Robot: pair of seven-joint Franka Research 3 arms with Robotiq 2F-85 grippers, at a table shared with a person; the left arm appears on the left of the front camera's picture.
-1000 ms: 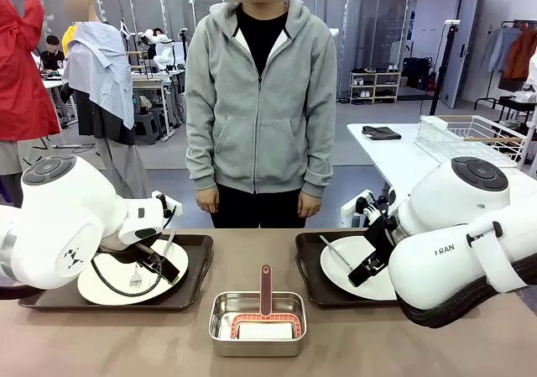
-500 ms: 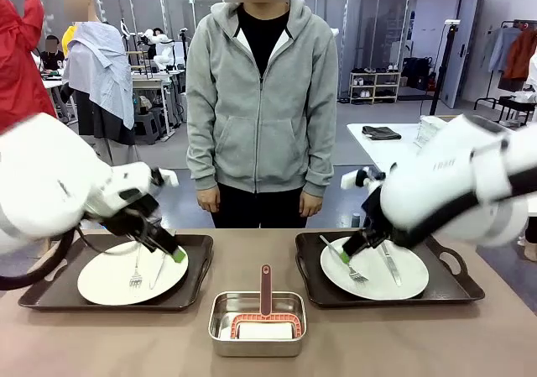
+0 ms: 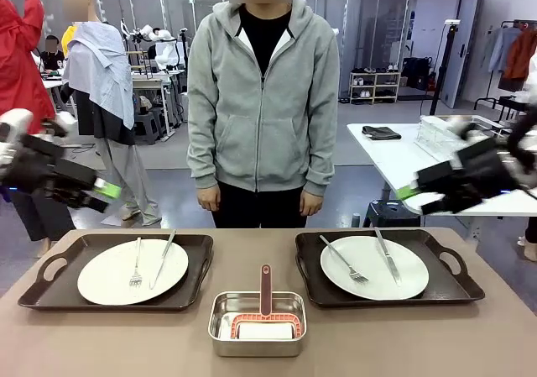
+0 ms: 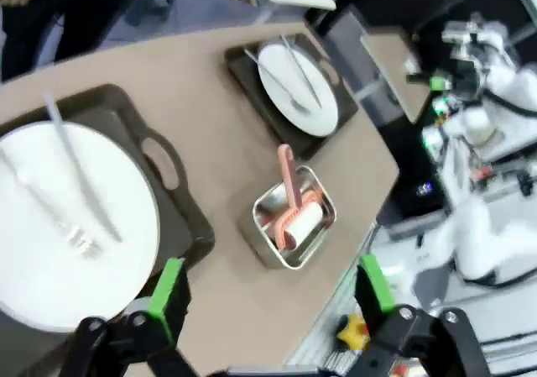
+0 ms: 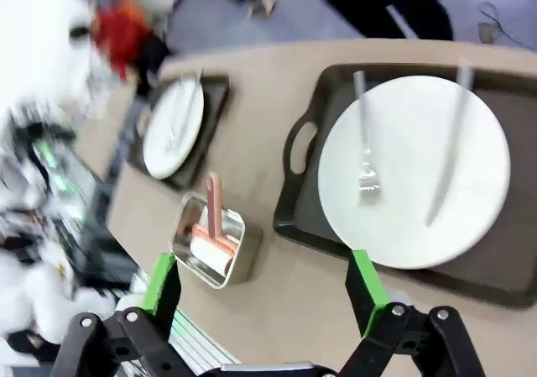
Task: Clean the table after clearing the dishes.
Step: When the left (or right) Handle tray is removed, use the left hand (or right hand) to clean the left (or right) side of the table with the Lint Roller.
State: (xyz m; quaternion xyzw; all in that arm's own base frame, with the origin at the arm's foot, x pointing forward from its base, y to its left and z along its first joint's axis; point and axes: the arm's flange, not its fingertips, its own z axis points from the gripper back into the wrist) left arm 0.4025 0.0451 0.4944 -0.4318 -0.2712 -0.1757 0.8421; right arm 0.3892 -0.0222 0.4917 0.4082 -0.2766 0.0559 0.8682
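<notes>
Two white plates lie on dark brown trays on the brown table (image 3: 377,343). The left plate (image 3: 109,280) and the right plate (image 3: 411,276) each carry a fork and a knife. My left gripper (image 3: 105,191) hovers open, high above the table's left end, away from the left tray (image 3: 197,268). High at the right, my right gripper (image 3: 409,192) is open above the right tray (image 3: 453,285). In the left wrist view the gripper (image 4: 270,291) looks down on the near plate (image 4: 33,251) with nothing held. The right wrist view shows its gripper (image 5: 262,289) empty above the near plate (image 5: 411,209).
A steel pan (image 3: 220,318) with a pink-handled cleaning tool (image 3: 265,289) stands at the table's front middle, between the trays. A person in a grey hoodie stands at the far edge, hands down. A white table with a wire rack (image 3: 470,133) stands behind right.
Both arms have risen from just over the plates and swung outward, the left to the left and the right to the right. Plates and cutlery have not moved.
</notes>
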